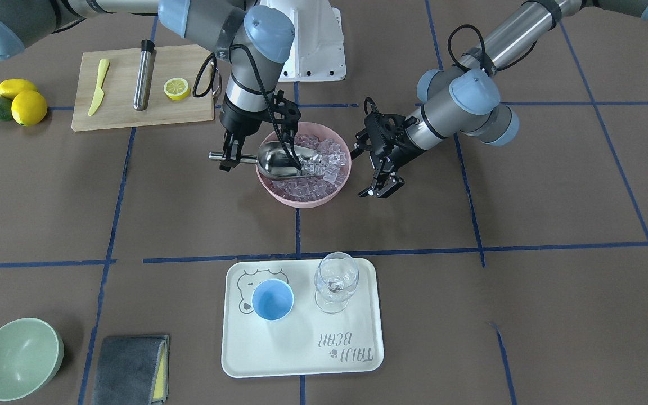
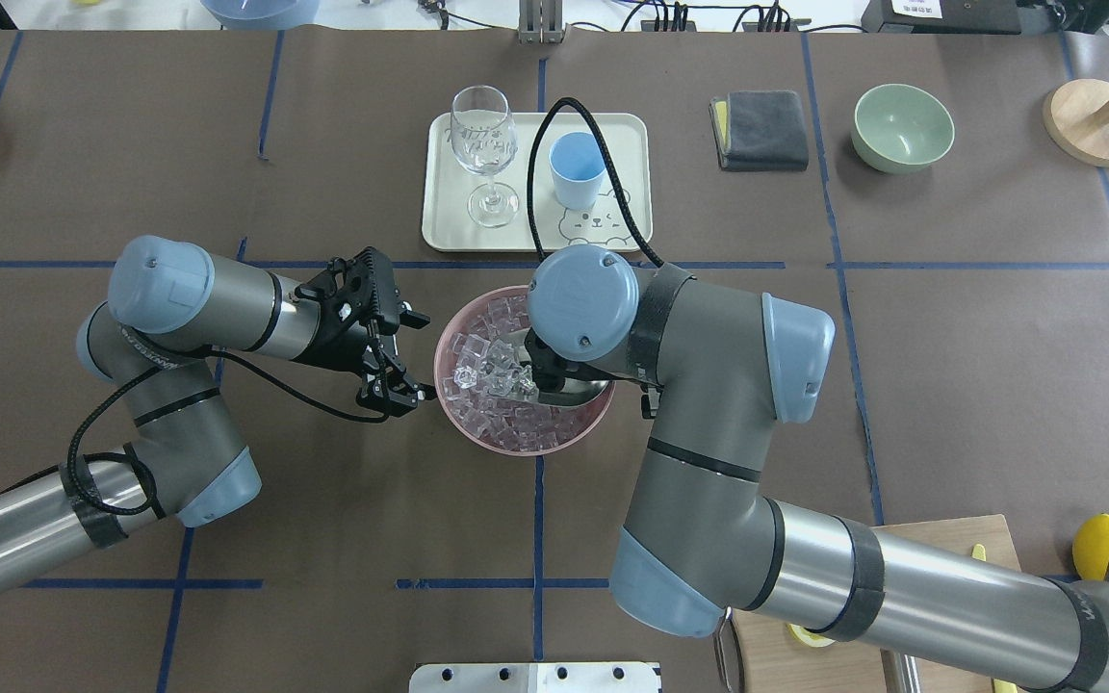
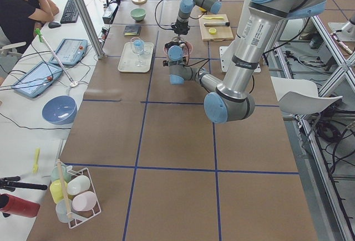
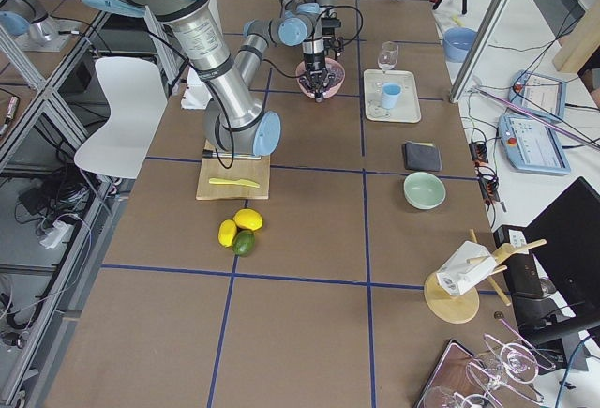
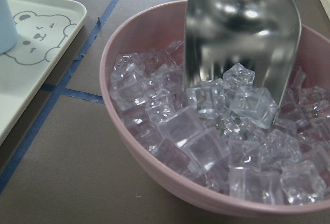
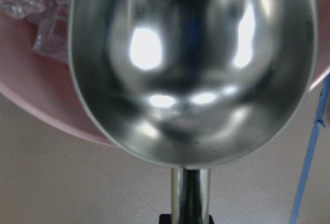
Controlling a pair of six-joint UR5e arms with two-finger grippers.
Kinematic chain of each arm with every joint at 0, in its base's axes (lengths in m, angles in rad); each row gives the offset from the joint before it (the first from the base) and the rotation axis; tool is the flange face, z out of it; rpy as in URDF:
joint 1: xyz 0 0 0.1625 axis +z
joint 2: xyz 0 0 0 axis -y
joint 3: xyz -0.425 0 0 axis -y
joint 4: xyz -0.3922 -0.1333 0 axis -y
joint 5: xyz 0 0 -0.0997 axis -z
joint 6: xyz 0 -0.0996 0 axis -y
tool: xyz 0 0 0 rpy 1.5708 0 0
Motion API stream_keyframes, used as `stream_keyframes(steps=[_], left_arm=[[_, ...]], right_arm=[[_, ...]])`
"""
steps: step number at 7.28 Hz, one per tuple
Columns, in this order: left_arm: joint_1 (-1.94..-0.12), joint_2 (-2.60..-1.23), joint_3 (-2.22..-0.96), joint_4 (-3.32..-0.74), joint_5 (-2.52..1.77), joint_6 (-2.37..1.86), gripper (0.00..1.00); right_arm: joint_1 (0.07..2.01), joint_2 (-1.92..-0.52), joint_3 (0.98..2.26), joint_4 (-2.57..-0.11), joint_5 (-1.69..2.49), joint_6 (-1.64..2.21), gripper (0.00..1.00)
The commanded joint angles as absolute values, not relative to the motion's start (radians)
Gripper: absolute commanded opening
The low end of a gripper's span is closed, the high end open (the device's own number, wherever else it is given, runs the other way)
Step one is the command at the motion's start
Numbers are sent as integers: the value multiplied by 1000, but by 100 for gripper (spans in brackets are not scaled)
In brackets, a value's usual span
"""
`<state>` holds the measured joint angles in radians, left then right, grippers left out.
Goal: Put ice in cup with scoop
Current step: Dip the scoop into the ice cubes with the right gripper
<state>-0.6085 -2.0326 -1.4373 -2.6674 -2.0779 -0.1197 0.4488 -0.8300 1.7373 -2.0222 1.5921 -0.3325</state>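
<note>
The right gripper (image 1: 229, 157) clamps the scoop (image 1: 279, 160) by its handle, nosing into the ice (image 1: 327, 163) in the pink bowl (image 1: 301, 201) mid-counter, the left gripper (image 1: 381, 188) spread idle, the cup (image 1: 273, 300) on its tray (image 1: 279, 349) not yet filled.

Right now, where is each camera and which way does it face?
Front: across the table, facing robot; both arms.
Overhead: behind robot, looking down; both arms.
Left side: table's left end; left arm nearest.
Right side: table's right end; right arm nearest.
Left wrist: faces ice, bowl; no arm.
Right wrist: faces scoop; hand's tip.
Both wrists see the scoop.
</note>
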Motion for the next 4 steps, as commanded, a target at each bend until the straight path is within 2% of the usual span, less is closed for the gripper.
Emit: stream_keyframes(steps=[1, 4], left_arm=[[-612, -2033, -1437, -2668, -2079, -120, 100], [-614, -2033, -1437, -2666, -2077, -120, 100]], right_arm=[[469, -871, 1750, -1915, 1652, -331, 0], [485, -945, 1766, -1780, 1701, -331, 0]])
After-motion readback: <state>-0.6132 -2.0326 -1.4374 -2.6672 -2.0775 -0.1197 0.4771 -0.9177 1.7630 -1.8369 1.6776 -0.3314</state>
